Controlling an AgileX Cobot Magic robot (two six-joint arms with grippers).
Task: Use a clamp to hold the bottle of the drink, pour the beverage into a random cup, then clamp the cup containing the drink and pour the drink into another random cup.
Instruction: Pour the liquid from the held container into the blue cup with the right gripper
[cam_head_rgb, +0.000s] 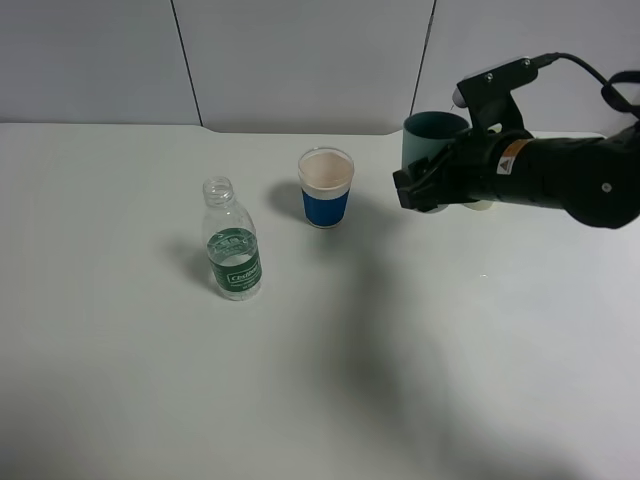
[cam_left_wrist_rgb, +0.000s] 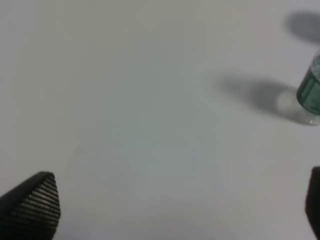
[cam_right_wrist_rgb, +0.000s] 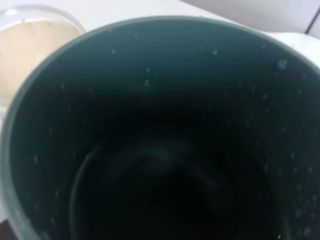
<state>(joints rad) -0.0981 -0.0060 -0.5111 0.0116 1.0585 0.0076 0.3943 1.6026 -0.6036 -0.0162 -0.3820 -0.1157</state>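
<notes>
On a white table, seen from a high camera, a small clear bottle with a green label stands upright with its neck uncapped, left of centre. Whether any liquid is inside it cannot be told. Behind it and to the right stands a white cup with a blue band, its pale inside facing up. The two are near each other but apart.

Further right, the right gripper reaches in from the right edge. It is bulky and black, with a small orange sticker on its body. Its fingers are clenched around the lower part of the teal cup, which sits upright with only its upper half showing above the gripper. Just behind the gripper a sliver of a pale yellow-green cup peeks out, mostly hidden.

The right wrist camera looks straight down into the teal cup — its inner wall is speckled with small droplets and its bottom is too dark to judge for liquid. The white cup's rim shows just beside it.

In the left wrist camera, the left gripper hangs over bare table with its ribbed black fingertips spread wide and grasping nothing — the bottle's green label shows at the frame's edge, well away.
</notes>
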